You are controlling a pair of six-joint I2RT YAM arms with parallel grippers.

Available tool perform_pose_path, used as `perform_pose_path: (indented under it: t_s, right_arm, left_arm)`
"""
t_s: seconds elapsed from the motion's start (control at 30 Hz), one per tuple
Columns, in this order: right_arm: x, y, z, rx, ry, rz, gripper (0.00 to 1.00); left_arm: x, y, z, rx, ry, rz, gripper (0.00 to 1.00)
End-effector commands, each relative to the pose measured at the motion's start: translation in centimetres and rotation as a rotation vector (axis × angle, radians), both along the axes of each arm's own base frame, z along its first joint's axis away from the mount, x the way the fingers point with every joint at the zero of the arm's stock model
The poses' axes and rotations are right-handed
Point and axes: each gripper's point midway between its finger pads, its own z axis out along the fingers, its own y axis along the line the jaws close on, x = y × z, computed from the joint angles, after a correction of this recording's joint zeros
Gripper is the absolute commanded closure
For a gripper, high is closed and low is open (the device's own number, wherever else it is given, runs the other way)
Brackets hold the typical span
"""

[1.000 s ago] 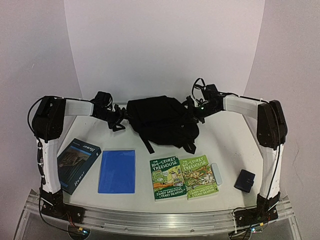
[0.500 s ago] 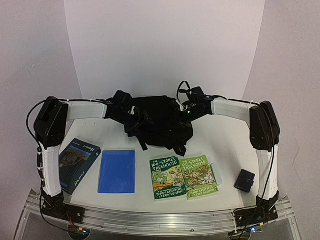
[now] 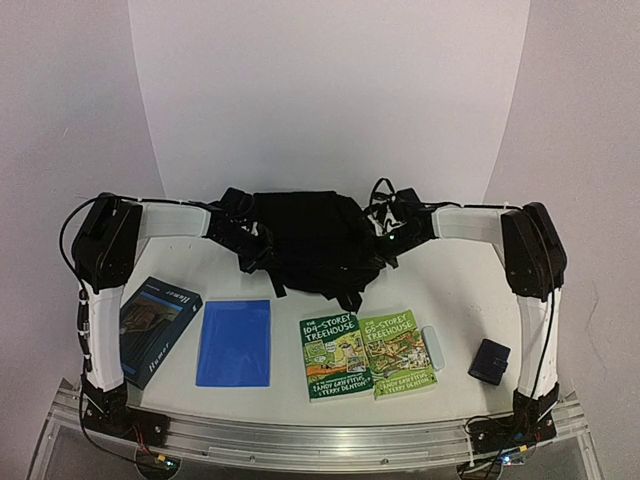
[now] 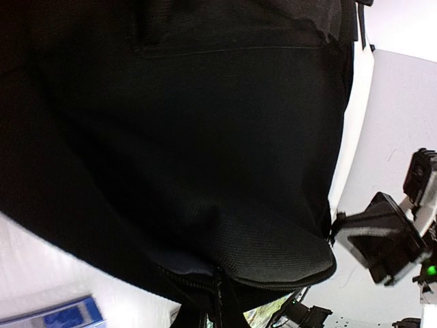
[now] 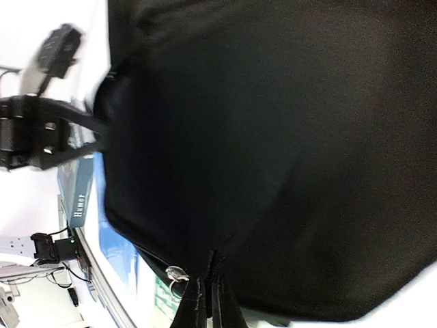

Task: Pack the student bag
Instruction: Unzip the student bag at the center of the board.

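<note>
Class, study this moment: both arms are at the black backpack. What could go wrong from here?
1. The left gripper and right gripper seem to pinch only the student bag at its edges; the soft fabric could slip out.
2. Its dangling straps hang near the Treehouse books and could drag them.

Front row, left to right: dark boxed book (image 3: 155, 330); blue folder (image 3: 234, 342); 104-Storey Treehouse paperback (image 3: 335, 357) touching second Treehouse paperback (image 3: 398, 353); white block (image 3: 432, 347) just beside; dark-blue pouch (image 3: 490, 361) apart.

"Homer" on the dark book (image 3: 152, 325) left of the blue folder (image 3: 234, 342), "The 104-Storey Treehouse, Andy Griffiths & Terry Denton" on the green book (image 3: 335, 356) right of the folder, "The 65-Storey Treehouse" on the second green book (image 3: 398, 351) further right.
</note>
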Motion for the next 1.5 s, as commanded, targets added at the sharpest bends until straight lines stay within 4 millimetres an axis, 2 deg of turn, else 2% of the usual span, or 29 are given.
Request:
perform_pose_path:
  t_s: [0.0, 0.07, 0.23, 0.3, 0.4, 0.43, 0.5, 0.57, 0.6, 0.67, 0.8, 0.9, 1.07, 1.13, 1.27, 1.37, 1.47]
  right_arm:
    - [2.4, -5.7, 2.5, -0.044, -0.091, -0.104, 1.0]
    - [2.8, -7.5, 2.2, -0.065, -0.092, -0.134, 1.0]
    - [4.0, -10.2, 1.5, -0.105, -0.109, -0.177, 1.0]
    - [4.5, -10.5, 1.5, -0.113, -0.122, -0.183, 1.0]
    - [4.6, -9.2, 2.5, -0.065, -0.118, -0.162, 1.0]
    - [4.5, -8.2, 3.0, -0.044, -0.121, -0.142, 1.0]
    - [3.8, -6.3, 3.8, -0.012, -0.124, -0.103, 1.0]
    - [3.0, -4.5, 4.3, 0.021, -0.113, -0.07, 1.0]
    - [2.6, -3.7, 4.5, 0.032, -0.107, -0.057, 1.0]
    - [2.1, -2.4, 4.7, 0.045, -0.107, -0.038, 1.0]
    - [1.9, -1.2, 5.1, 0.072, -0.099, -0.035, 1.0]
    - [1.9, -0.9, 5.3, 0.086, -0.091, -0.035, 1.0]
    - [1.8, -0.7, 5.7, 0.092, -0.087, -0.041, 1.0]
    - [1.8, -0.9, 5.5, 0.086, -0.085, -0.046, 1.0]
    - [1.7, -1.2, 5.0, 0.067, -0.086, -0.054, 1.0]
    - [1.8, -1.4, 4.6, 0.055, -0.084, -0.062, 1.0]
    - [2.1, -1.5, 4.4, 0.055, -0.084, -0.064, 1.0]
  left_arm:
    - [1.2, 4.6, 1.9, 0.041, -0.041, 0.074, 1.0]
    - [1.4, 5.8, 1.8, 0.046, -0.036, 0.084, 1.0]
    - [2.1, 8.3, 1.2, 0.061, -0.026, 0.095, 1.0]
    - [2.4, 9.1, 1.2, 0.066, -0.034, 0.089, 1.0]
    - [2.8, 9.2, 2.3, 0.068, -0.087, 0.027, 0.99]
    - [2.8, 8.6, 3.4, 0.069, -0.14, -0.027, 0.93]
    - [2.1, 7.0, 6.1, 0.091, -0.269, -0.141, 0.75]
    - [1.0, 5.5, 8.6, 0.115, -0.379, -0.235, 0.36]
    - [0.4, 5.1, 9.5, 0.126, -0.414, -0.264, 0.25]
    - [-0.7, 4.2, 11.2, 0.142, -0.467, -0.317, 0.17]
    - [-2.4, 1.4, 12.6, 0.202, -0.609, -0.456, 0.14]
    - [-3.2, -1.6, 11.9, 0.254, -0.733, -0.585, 0.12]
    - [-2.1, -5.8, 11.0, 0.301, -0.867, -0.738, 0.12]
    - [-1.9, -7.2, 9.9, 0.304, -0.869, -0.78, 0.14]
    - [-2.0, -8.7, 9.0, 0.269, -0.866, -0.805, 0.19]
    - [-3.4, -9.3, 7.5, 0.263, -0.833, -0.858, 0.26]
    - [-4.8, -9.6, 6.1, 0.276, -0.809, -0.896, 0.27]
